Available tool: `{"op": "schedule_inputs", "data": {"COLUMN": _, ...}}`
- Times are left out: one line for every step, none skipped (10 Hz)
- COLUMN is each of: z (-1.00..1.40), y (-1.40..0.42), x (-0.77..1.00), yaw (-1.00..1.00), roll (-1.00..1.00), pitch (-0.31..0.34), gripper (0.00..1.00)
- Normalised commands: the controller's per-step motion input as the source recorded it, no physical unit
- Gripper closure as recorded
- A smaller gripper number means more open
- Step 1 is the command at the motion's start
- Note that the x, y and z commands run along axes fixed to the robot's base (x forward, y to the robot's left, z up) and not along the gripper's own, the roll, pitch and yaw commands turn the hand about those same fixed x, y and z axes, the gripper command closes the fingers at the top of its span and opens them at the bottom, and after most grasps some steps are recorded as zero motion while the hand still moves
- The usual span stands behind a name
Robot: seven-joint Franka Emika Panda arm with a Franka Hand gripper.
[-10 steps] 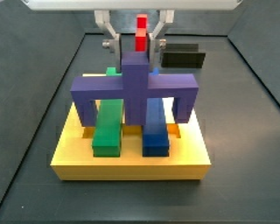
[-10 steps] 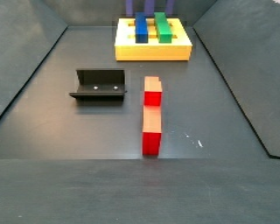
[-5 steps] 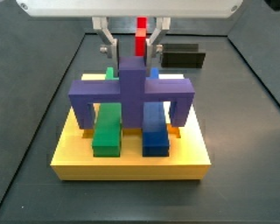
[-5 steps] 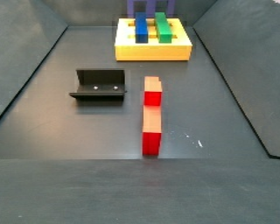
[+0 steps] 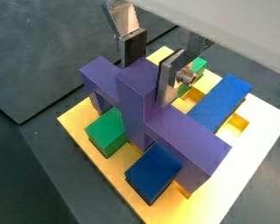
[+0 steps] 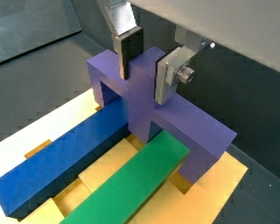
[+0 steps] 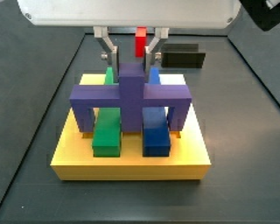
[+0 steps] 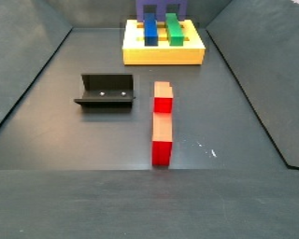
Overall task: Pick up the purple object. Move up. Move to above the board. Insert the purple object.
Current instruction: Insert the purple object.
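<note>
While the insertion looks nearly finished, the scene reads thus, biggest first: big flat yellow square board [image 7: 130, 160] with cut-out slots, at the far end of the dark floor in a side view [image 8: 163, 51], bearing a long green bar [image 7: 108, 129] and a long blue bar [image 7: 156, 131] lying parallel. Matte purple bridge-shaped object [image 7: 132, 98] straddles both bars, crossbar running across them, upright central post between the two, legs down at the board's outer sides; whether the feet are fully seated cannot be told. Long red upright-segmented block [image 8: 163, 121] lies well apart on the floor, with the dark L-shaped fixture [image 8: 104, 91] beside it. Gripper [image 5: 154, 61] sits directly above the purple object; silver plate fingers [image 6: 171, 74] flank the post in both wrist views, apparently clamping it from either side. Judgement: the piece lies straight below the hand, so the remaining move turns on plain vertical descent, legs aligned over their slots, with no sideways drift.
</note>
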Motion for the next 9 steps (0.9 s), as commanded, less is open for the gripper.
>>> {"op": "schedule_inputs", "data": {"z": -0.13, "y": 0.00, "x": 0.00, "yaw": 0.00, "roll": 0.04, "pitch": 0.000, "gripper": 1.00}}
{"op": "schedule_inputs", "data": {"z": -0.21, "y": 0.00, "x": 0.00, "yaw": 0.00, "roll": 0.05, "pitch": 0.000, "gripper": 1.00}}
{"op": "schedule_inputs", "data": {"z": -0.26, "y": 0.00, "x": 0.00, "yaw": 0.00, "roll": 0.08, "pitch": -0.003, "gripper": 1.00}}
{"op": "schedule_inputs", "data": {"z": -0.24, "y": -0.01, "x": 0.03, "yaw": 0.00, "roll": 0.09, "pitch": 0.000, "gripper": 1.00}}
{"op": "schedule_inputs", "data": {"z": -0.11, "y": -0.10, "x": 0.11, "yaw": 0.00, "roll": 0.08, "pitch": 0.000, "gripper": 1.00}}
{"op": "schedule_inputs", "data": {"z": -0.11, "y": -0.11, "x": 0.13, "yaw": 0.00, "roll": 0.09, "pitch": 0.000, "gripper": 1.00}}
{"op": "schedule_inputs", "data": {"z": -0.11, "y": -0.08, "x": 0.15, "yaw": 0.00, "roll": 0.09, "pitch": 0.000, "gripper": 1.00}}
{"op": "schedule_inputs", "data": {"z": -0.16, "y": -0.01, "x": 0.13, "yaw": 0.00, "roll": 0.14, "pitch": 0.000, "gripper": 1.00}}
{"op": "schedule_inputs", "data": {"z": -0.24, "y": 0.00, "x": 0.03, "yaw": 0.00, "roll": 0.14, "pitch": 0.000, "gripper": 1.00}}
